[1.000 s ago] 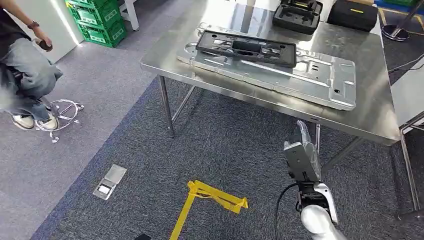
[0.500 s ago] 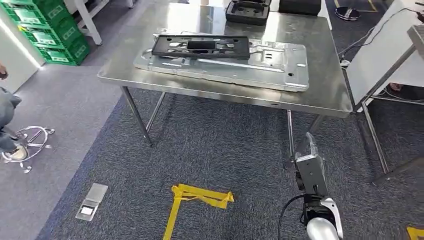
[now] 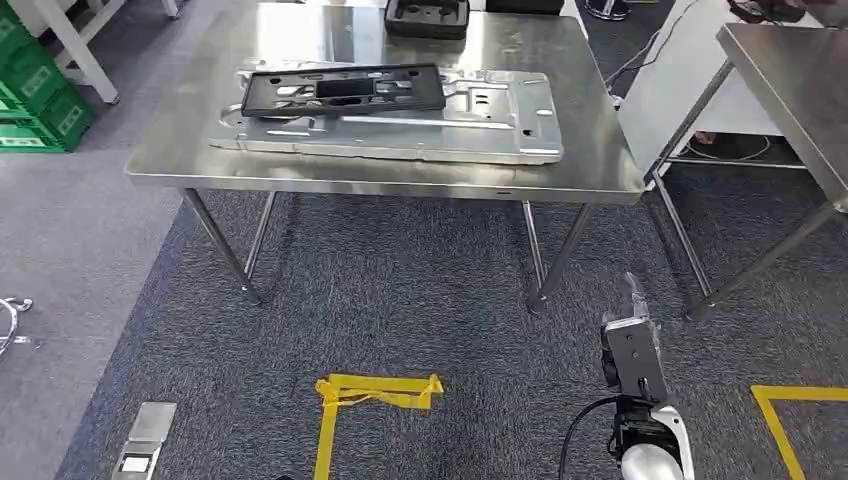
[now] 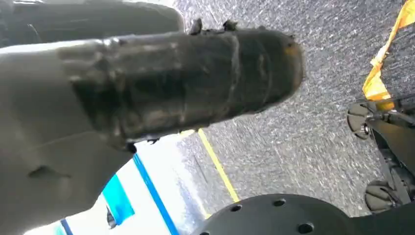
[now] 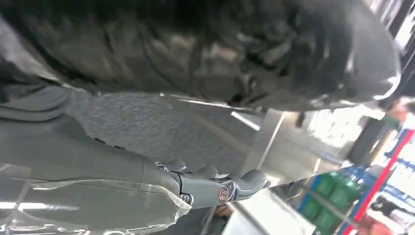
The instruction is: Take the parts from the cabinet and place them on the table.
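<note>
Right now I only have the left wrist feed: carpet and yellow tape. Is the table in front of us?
Observer: Yes. In the head view the table stands straight ahead, across a strip of carpet.
Operator: Anything on it already?
Observer: A black frame lies on top of a wide silver panel.
Operator: And the right hand?
Observer: The right hand hangs low over the carpet, short of the table, with its fingers straight and, as far as I can see, nothing in them.
</note>
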Available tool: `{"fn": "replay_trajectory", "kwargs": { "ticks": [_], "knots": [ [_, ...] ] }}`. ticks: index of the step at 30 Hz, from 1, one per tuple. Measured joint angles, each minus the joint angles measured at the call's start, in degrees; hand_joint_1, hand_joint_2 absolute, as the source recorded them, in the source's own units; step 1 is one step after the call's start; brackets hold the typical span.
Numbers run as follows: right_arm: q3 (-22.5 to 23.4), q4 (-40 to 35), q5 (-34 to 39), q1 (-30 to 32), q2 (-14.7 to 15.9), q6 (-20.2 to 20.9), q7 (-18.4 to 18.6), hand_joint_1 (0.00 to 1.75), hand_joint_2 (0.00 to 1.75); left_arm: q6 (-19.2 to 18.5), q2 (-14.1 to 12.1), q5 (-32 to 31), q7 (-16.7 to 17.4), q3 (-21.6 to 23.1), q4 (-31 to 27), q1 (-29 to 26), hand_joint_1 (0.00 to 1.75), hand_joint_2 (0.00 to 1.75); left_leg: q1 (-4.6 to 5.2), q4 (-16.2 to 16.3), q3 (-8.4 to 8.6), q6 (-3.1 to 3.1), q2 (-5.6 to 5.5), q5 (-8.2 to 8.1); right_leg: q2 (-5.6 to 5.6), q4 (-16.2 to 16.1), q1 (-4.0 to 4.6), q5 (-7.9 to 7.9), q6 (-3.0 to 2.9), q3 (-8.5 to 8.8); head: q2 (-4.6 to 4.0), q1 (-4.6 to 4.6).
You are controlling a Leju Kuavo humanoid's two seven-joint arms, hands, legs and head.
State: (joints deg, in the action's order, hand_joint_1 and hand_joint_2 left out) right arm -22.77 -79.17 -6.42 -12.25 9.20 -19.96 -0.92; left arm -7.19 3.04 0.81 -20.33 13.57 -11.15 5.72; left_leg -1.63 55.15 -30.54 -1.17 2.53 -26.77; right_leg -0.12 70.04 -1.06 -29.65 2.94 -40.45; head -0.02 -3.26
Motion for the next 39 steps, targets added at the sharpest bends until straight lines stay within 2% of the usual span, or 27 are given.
{"fn": "replay_trajectory", "kwargs": {
  "ticks": [1, 2, 3, 7, 8, 9, 10, 12, 13, 14, 16, 17, 18, 19, 22, 23, 24, 25, 26, 28, 29, 30, 32, 33, 34, 38, 39],
  "knots": [
    [0.2, 0.0, 0.6, 0.1, 0.0, -0.2, -0.2, 0.00, 0.00, 0.0, 0.0, 0.1, 0.0, 0.0, 0.0, 0.0, 0.00, 0.00, 0.00, 0.0, 0.15, 0.12, 0.63, -0.11, -0.51, -5.2, 0.03, 2.57, -0.22, 2.73, 0.00, 0.00],
    [0.5, 0.1, 1.2, 0.2, 0.2, -0.4, -0.7, 0.00, 0.00, 0.0, 0.0, 0.2, 0.0, -0.1, 0.0, 0.1, 0.00, 0.00, 0.06, 0.0, 0.42, 0.31, 1.26, -0.24, -1.91, -11.4, 0.18, 5.01, -0.62, 6.31, 0.00, 0.02],
    [0.8, 0.2, 1.8, 0.5, 0.4, -0.6, -1.3, 0.00, 0.00, 0.0, 0.0, 0.4, -0.2, -0.2, 0.0, 0.1, 0.00, 0.00, 0.20, 0.0, 0.71, 0.53, 1.65, -0.39, -5.49, -15.6, 0.63, 5.58, -1.27, 8.79, 0.00, 0.02],
    [3.0, 3.0, 6.5, 3.2, 1.9, -0.3, -6.1, 0.00, 0.00, 0.4, 0.0, 1.7, -0.2, -0.6, 0.0, 0.0, 0.00, 0.00, 0.24, -1.0, 1.92, 2.01, 3.83, -0.82, -2.84, -16.4, 1.13, 5.20, -2.26, 8.70, 0.00, -0.07],
    [3.8, 4.7, 8.8, 4.2, 2.3, 0.8, -8.8, 0.00, 0.00, 0.4, 0.0, 2.3, -0.1, -0.9, 0.0, 0.0, 0.00, 0.00, 0.17, -0.8, 2.06, 2.52, 3.01, -1.20, -2.20, -17.5, 0.42, 5.90, -2.78, 9.53, 0.00, -0.09],
    [4.5, 6.5, 10.7, 5.1, 2.4, 1.9, -11.5, 0.00, 0.00, 0.5, 0.0, 2.7, 0.2, -1.2, 0.0, 0.0, 0.00, 0.00, 0.14, 0.5, 1.70, 2.59, 0.42, -2.31, -1.78, -17.9, 0.42, 6.04, -2.91, 9.82, 0.00, -0.44],
    [5.3, 8.9, 12.0, 5.3, 2.6, 2.8, -13.6, 0.00, 0.00, 0.6, 0.0, 3.2, 0.5, -1.4, 0.0, 0.0, 0.00, 0.00, 0.21, 4.1, 0.07, 2.47, -1.08, -4.55, -1.18, -17.9, 0.41, 6.15, -3.09, 9.82, 0.00, -0.55],
    [6.5, 14.4, 14.5, 6.4, 2.8, 4.4, -16.8, 0.00, 0.00, 0.7, -0.5, 4.2, 1.1, -1.6, 0.1, -0.2, 0.00, 0.00, 0.35, 13.9, -4.87, 2.31, -2.23, -8.80, 0.12, -17.9, 0.54, 6.06, -3.37, 9.79, 0.00, -0.74],
    [7.2, 18.2, 15.8, 6.7, 2.8, 5.2, -17.2, 0.00, 0.00, 1.1, -0.8, 4.8, 1.4, -2.0, 0.2, -0.3, 0.00, 0.00, 0.40, 17.2, -6.80, 2.29, -2.34, -9.33, 0.99, -17.9, 0.59, 5.98, -3.47, 9.82, 0.02, -0.72],
    [7.9, 23.0, 17.1, 6.9, 2.7, 6.2, -17.5, 0.00, 0.00, 1.4, -1.1, 5.3, 1.5, -2.4, 0.2, -0.5, 0.00, 0.00, 0.48, 17.4, -7.38, 2.21, -2.40, -8.34, 2.00, -17.8, 0.61, 5.90, -3.44, 9.90, 0.00, -0.74],
    [9.4, 32.0, 18.7, 8.6, 2.8, 7.9, -19.6, 0.00, 0.00, 1.6, -1.6, 6.1, 1.8, -2.9, 0.2, -0.7, 0.00, 0.00, 0.52, 10.5, -5.07, 1.92, -2.95, -3.21, 3.47, -17.3, 0.51, 5.41, -3.17, 10.07, 0.00, -0.79],
    [9.9, 35.0, 18.9, 9.5, 2.8, 8.3, -20.4, 0.00, 0.00, 1.6, -1.7, 6.1, 1.8, -3.1, 0.2, -0.7, 0.00, 0.00, 0.43, 5.1, -2.87, 1.76, -4.01, -0.31, 4.20, -16.8, 0.45, 5.05, -2.95, 10.06, 0.00, -0.77],
    [10.3, 37.7, 18.9, 9.7, 2.8, 8.4, -20.6, 0.00, 0.00, 1.6, -1.7, 6.1, 1.8, -3.2, 0.2, -0.8, 0.00, 0.00, 0.21, 1.4, -1.39, 1.57, -7.16, 0.92, 4.89, -16.4, 0.20, 4.76, -2.74, 9.71, 0.00, -0.81],
    [10.5, 40.0, 18.9, 9.2, 2.7, 8.4, -20.2, 0.00, 0.00, 1.6, -1.8, 6.2, 1.9, -3.5, 0.3, -0.8, 0.00, 0.00, -0.19, 0.4, -0.96, 1.49, -8.63, 0.06, 5.95, -15.4, 0.53, 4.40, -2.27, 9.13, 0.00, -0.68],
    [11.5, 47.0, 19.0, 9.0, 2.4, 8.4, -15.4, 0.00, 0.00, 1.7, -1.9, 6.4, 2.0, -4.1, 0.3, -0.6, 0.00, 0.00, 0.58, 0.7, -0.66, 0.77, -6.10, -0.14, 8.44, -16.2, -0.27, 4.80, -1.15, 8.96, 0.00, -0.79],
    [11.8, 49.0, 19.2, 9.2, 2.3, 8.7, -12.6, 0.00, 0.00, 1.7, -1.9, 6.5, 1.9, -4.1, 0.3, -0.5, 0.00, 0.00, -0.10, -0.1, -0.14, 0.20, -5.19, 0.18, 9.02, -16.2, -0.23, 4.65, -0.74, 8.97, 0.00, -0.83],
    [11.9, 50.5, 19.6, 9.6, 2.0, 8.9, -10.1, 0.00, 0.00, 1.7, -1.8, 6.5, 1.9, -4.1, 0.3, -0.3, 0.00, 0.00, 0.08, -0.4, 0.23, -0.01, -4.29, 0.29, 6.37, -15.1, 0.06, 4.02, -0.62, 8.35, 0.00, -0.61],
    [12.2, 52.3, 20.0, 9.3, 1.9, 9.3, -7.8, 0.00, 0.00, 1.8, -1.4, 6.6, 1.9, -4.3, 0.3, -0.3, 0.00, 0.00, 0.13, -0.7, 0.49, -0.37, -3.70, 0.29, 3.18, -11.7, 0.14, 2.12, -0.29, 6.66, 0.00, -0.26],
    [12.5, 53.9, 20.4, 8.8, 1.7, 9.6, -5.6, 0.00, 0.00, 1.8, -1.3, 6.6, 2.0, -4.5, 0.3, -0.4, 0.00, 0.00, 0.27, -0.7, 0.53, -0.47, -2.92, 0.23, 1.56, -6.7, 0.00, -0.12, -0.03, 4.04, 0.00, -0.28],
    [13.1, 56.4, 21.4, 8.6, 0.8, 10.0, -1.8, 0.00, 0.00, 1.9, -0.6, 6.8, 2.1, -4.7, 0.3, -0.4, 0.00, 0.00, 0.37, -0.7, 0.59, -0.61, -1.21, -0.07, 0.34, 2.3, -0.26, -3.11, 0.32, -0.79, 0.00, -0.28],
    [13.3, 57.4, 21.6, 8.8, 0.4, 10.1, -0.9, 0.00, 0.00, 2.1, -0.5, 6.8, 2.1, -4.8, 0.3, -0.4, 0.00, 0.00, 0.38, -0.7, 0.66, -0.52, -0.56, -0.18, 0.16, 3.1, -0.40, -2.75, 0.37, -1.44, 0.00, -0.28],
    [13.4, 58.4, 21.7, 9.0, 0.1, 10.2, -0.4, 0.00, 0.00, 2.1, -0.4, 6.8, 2.1, -4.9, 0.3, -0.4, 0.00, 0.00, 0.40, -0.7, 0.80, -0.43, -0.01, -0.32, 0.07, 1.2, -0.50, -1.23, 0.36, -0.60, 0.00, -0.28],
    [13.7, 60.0, 21.9, 8.8, -0.2, 10.2, -0.2, 0.00, 0.00, 2.2, -0.3, 6.9, 2.1, -5.3, 0.3, -0.3, 0.00, 0.00, 0.42, -0.7, 1.27, -0.13, 1.37, -0.63, -0.81, -8.7, -0.47, 3.52, -0.04, 4.59, 0.00, -0.28],
    [14.0, 60.7, 21.9, 8.6, -0.3, 10.2, 0.0, 0.00, 0.00, 2.2, -0.3, 7.0, 2.1, -5.4, 0.3, -0.2, 0.00, 0.00, 0.51, -0.7, 1.66, 0.14, 1.95, -0.84, -3.55, -14.2, -0.22, 5.19, -0.54, 7.90, 0.02, -0.26],
    [14.3, 61.2, 22.1, 8.1, -0.3, 10.2, 0.4, 0.00, 0.00, 2.2, -0.3, 7.1, 2.1, -5.5, 0.3, -0.2, 0.00, 0.00, 0.94, -0.5, 1.87, 0.64, 2.59, -1.30, -5.82, -16.5, 0.23, 4.74, -0.92, 8.94, 0.02, -0.24],
    [14.9, 63.3, 22.8, 7.8, -0.8, 10.2, 2.4, 0.00, 0.00, 2.2, -0.3, 7.1, 2.0, -5.6, 0.2, 0.2, 0.00, 0.00, 0.64, -1.5, 3.56, 2.17, 4.89, -1.89, -2.47, -16.8, 0.47, 4.85, -2.14, 9.31, 0.00, -0.33],
    [15.1, 63.7, 22.9, 8.2, -0.9, 10.2, 2.9, 0.00, 0.00, 2.2, -0.3, 7.1, 2.0, -5.6, 0.2, 0.3, 0.00, 0.00, 0.45, -0.9, 3.83, 2.49, 3.45, -2.59, -1.98, -17.5, -0.01, 5.30, -2.53, 10.54, 0.00, -0.50]
  ]
}}
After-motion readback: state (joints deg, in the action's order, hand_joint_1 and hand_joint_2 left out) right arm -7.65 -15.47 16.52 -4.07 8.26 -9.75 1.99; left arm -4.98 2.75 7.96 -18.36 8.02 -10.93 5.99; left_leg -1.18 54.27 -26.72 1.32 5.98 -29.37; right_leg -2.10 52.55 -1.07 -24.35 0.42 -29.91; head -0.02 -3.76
